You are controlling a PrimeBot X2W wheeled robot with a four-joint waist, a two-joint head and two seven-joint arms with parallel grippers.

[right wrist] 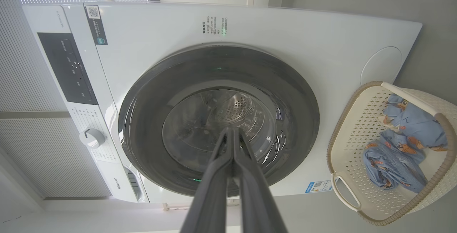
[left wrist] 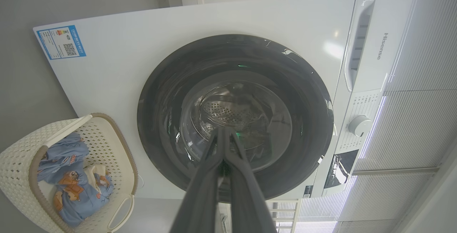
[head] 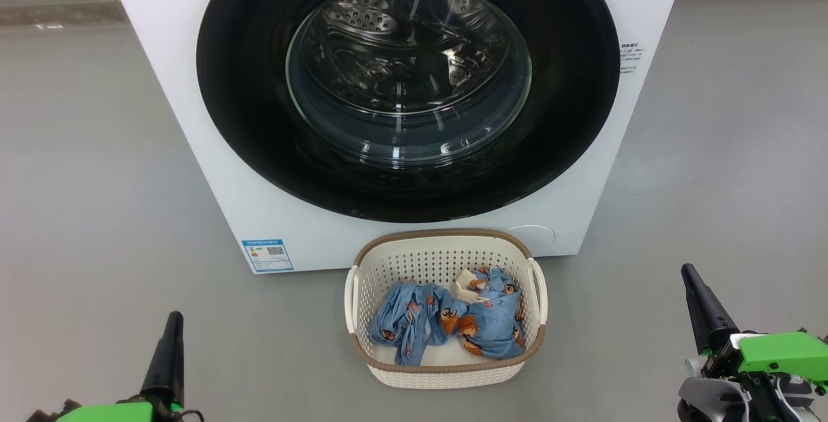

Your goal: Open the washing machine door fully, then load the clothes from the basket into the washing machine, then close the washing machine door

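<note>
— The washing machine door (head: 408, 85) has a glossy black rim and a clear glass bowl full of reflections.
— Behind it the drum (head: 362, 14) looks like shiny perforated metal. The washing machine (head: 187, 150) front is smooth, faintly glossy white.
— The basket (head: 446, 373) is matt cream plastic, and the clothes (head: 446, 322) are soft crumpled cloth.
— The floor (head: 97, 182) is smooth, matt grey.

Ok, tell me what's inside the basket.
Light-blue bear-print clothes lie crumpled in the basket, a bit of white lining showing. Anything beneath the fabric is covered.
</note>
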